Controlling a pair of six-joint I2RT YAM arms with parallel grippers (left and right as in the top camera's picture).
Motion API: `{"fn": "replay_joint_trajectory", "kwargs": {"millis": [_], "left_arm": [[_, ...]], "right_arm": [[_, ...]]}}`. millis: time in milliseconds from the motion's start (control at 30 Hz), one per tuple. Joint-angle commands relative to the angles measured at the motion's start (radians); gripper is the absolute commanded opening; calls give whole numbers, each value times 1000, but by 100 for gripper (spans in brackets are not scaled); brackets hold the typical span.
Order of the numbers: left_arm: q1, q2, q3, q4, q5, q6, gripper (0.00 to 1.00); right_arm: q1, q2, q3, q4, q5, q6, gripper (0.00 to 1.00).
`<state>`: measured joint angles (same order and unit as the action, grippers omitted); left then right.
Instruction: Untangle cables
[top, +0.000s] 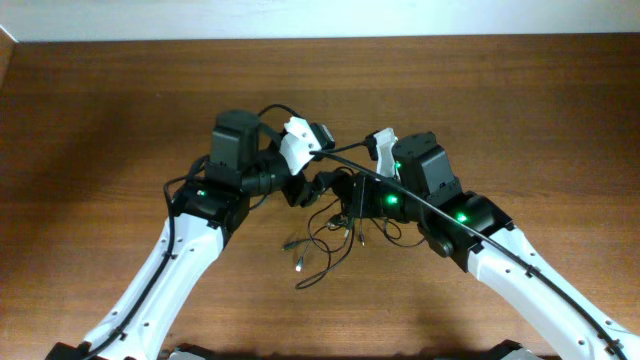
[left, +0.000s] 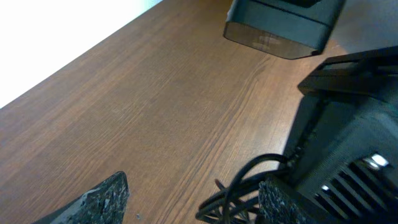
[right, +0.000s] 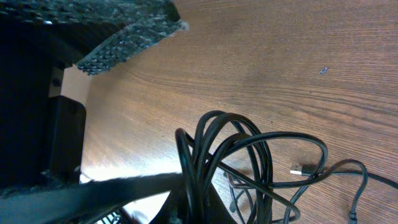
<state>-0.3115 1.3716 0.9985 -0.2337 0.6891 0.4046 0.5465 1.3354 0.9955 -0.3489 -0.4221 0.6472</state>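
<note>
— Jaws on the left gripper (left: 189, 196) stand well apart; between its pads (left: 106, 199) I see only bare table (left: 155, 106) and a few strands of the cables (right: 189, 165)
— And the right gripper (top: 340, 192)?
— Its jaws are together. From its own camera the black loops gather into one tight neck right at the gripper, so they look pinched there, though the contact itself sits at the frame edge and is blurred
— Where does the rest of the cables go?
— From that neck the loops fan out away from the right gripper, some raised off the wood and casting shadow, others hanging down. A plug (right: 305, 168) hangs in the air beside the loops, apart from the right gripper
— How close is the left gripper?
— Just beside the right gripper, tips facing it, with the knot between the two. From the left wrist the right arm (left: 348, 143) fills one side of the view, strands curling out from under it
— Is the left one touching anything?
— I cannot tell; strands run near one pad, but no grip shows
— And from overhead?
— Loose ends hang down from the right gripper above the table, tangled close to it, single farther out
</note>
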Motion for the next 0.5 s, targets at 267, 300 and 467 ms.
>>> {"fn": "replay_joint_trajectory", "kwargs": {"millis": [267, 300, 467], "left_arm": [[-28, 6, 3, 27, -137, 16, 61], [-28, 18, 3, 36, -137, 16, 53], [-25, 66, 3, 132, -297, -41, 0]], "right_arm": [[-3, -3, 5, 13, -160, -7, 4], [-3, -3, 5, 13, -184, -11, 4], [-4, -5, 5, -2, -203, -11, 4]]}}
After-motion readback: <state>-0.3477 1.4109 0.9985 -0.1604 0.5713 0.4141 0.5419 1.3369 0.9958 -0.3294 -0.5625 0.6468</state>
